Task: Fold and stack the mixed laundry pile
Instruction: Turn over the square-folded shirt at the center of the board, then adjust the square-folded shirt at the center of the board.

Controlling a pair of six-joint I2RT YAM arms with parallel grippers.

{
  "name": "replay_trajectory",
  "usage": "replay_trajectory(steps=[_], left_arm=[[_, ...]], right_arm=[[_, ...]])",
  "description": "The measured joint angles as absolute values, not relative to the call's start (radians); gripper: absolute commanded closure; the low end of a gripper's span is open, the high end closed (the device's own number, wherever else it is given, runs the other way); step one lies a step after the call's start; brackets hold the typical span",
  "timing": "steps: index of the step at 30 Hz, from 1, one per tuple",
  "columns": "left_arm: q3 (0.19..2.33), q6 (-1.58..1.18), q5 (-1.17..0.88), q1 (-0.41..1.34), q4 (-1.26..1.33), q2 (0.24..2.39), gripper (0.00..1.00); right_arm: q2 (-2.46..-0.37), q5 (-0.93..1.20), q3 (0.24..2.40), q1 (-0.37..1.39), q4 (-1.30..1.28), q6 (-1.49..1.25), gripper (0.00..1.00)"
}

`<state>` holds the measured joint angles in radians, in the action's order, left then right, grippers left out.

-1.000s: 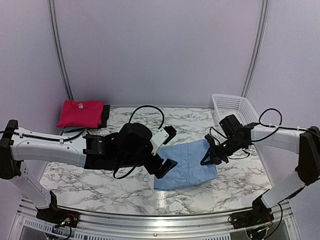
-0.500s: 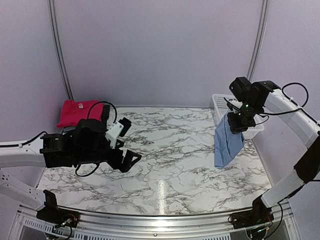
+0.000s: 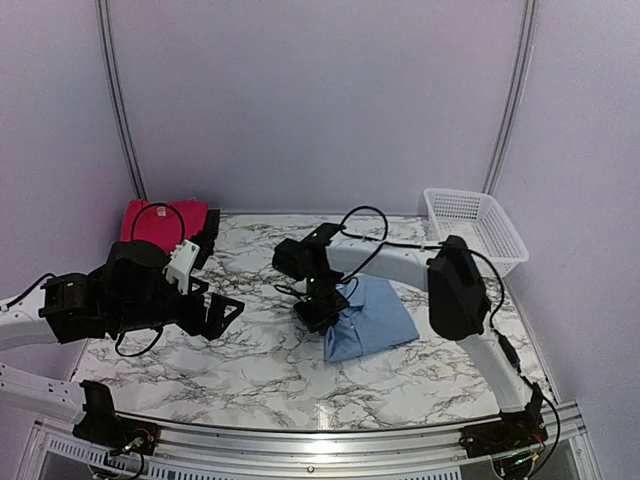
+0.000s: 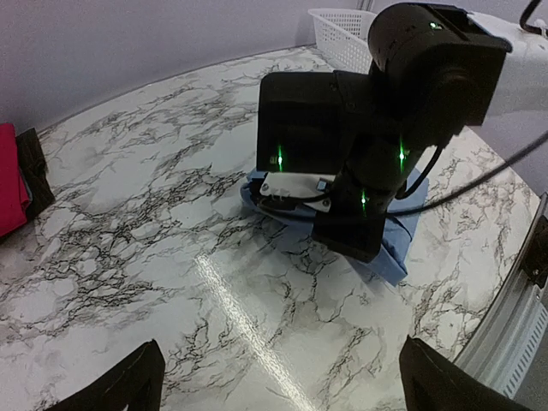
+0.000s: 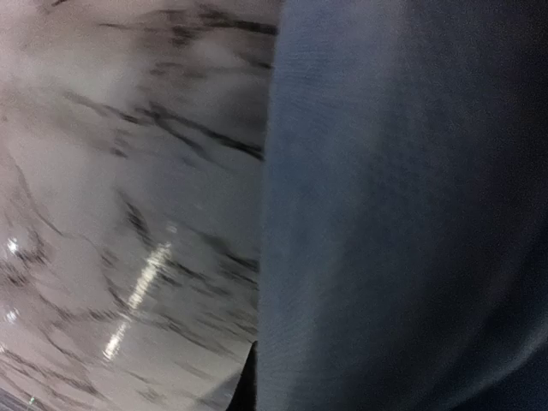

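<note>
Shirt (image 3: 380, 318) lies under the right pincer (image 3: 322, 308) (grip hidden, cannot tell), stretching rightward; spread left pincer (image 4: 282, 381) hangs apart.

We note shirt (image 3: 385, 318) plain light blue; T-shirt (image 3: 160, 218) bright pink-red; dark garment (image 4: 36, 171) near-black; basket (image 3: 447, 212) white; table (image 3: 250, 355) white marble, grey-black veins; right arm (image 3: 395, 262) white and black, with green lights (image 4: 279, 159); walls (image 3: 320, 100) pale lilac, plain, to our eyes.
</note>
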<state>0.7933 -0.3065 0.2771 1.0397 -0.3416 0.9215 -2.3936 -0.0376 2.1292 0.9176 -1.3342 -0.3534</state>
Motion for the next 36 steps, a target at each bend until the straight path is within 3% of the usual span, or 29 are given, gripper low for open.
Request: replay_trajectory(steps=[2,7,11,15,21,24,29,36], left_arm=[[0.793,-0.316,0.284,1.038,-0.346,0.916,0.01],[0.772,-0.354,0.297,1.031,-0.350,0.900,0.01],[0.738,-0.393,0.292,1.022,-0.353,0.896,0.01],[0.723,-0.443,0.265,1.012,-0.365,0.902,0.01],[0.722,-0.507,0.149,1.011,-0.302,1.014,0.34],[0.727,-0.522,0.064,1.011,-0.223,1.148,0.47],[0.793,-0.561,-0.059,1.010,-0.115,1.431,0.65],[0.870,-0.623,-0.167,0.942,-0.004,1.687,0.73]], right_arm=[[-2.483,-0.010,2.228,0.962,-1.336,-0.372,0.74],[-2.505,0.179,2.281,1.030,-1.227,-0.439,0.34],[-2.458,0.292,2.206,1.047,-1.064,-0.501,0.20],[-2.313,0.380,2.049,1.031,-0.881,-0.528,0.20],[-1.835,0.502,1.589,0.860,-0.554,-0.535,0.26],[-1.701,0.546,1.416,0.727,-0.419,-0.527,0.32],[-1.779,0.605,1.274,0.620,-0.341,-0.459,0.47],[-1.928,0.673,1.169,0.631,-0.343,-0.345,0.49]])
